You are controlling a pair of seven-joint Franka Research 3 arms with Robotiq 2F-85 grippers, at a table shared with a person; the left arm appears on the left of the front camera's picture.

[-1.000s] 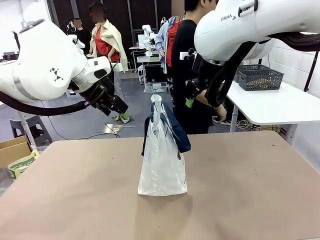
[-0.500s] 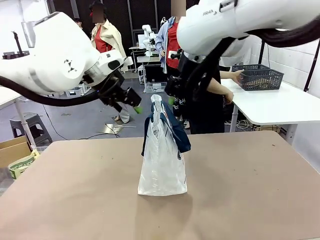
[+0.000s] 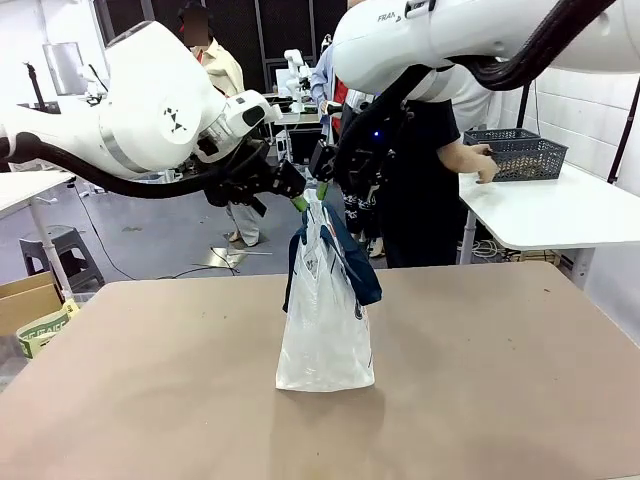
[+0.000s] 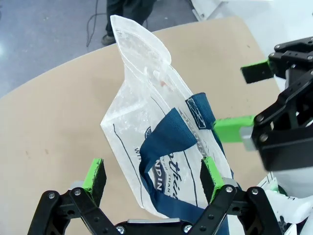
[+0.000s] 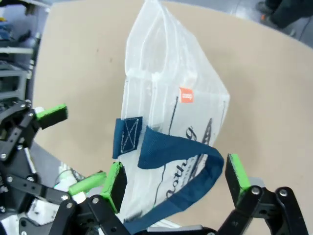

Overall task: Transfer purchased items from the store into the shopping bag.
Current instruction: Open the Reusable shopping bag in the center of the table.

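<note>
The job looks hardly begun: the shopping bag (image 3: pixel 325 330) stands thin and flat in the middle of the brown surface (image 3: pixel 150 390) with its blue handles (image 3: pixel 352 262) hanging down. I cannot see any bought things in it, and the grey basket (image 3: pixel 520 156) sits well apart on the white surface (image 3: pixel 560 212) with a person's hand (image 3: pixel 487 166) at its rim. Both arms reach in over the top of the bag, and the left end effector (image 4: pixel 152 175) and right end effector (image 5: pixel 176 178) each have fingers wide apart, holding nothing.
</note>
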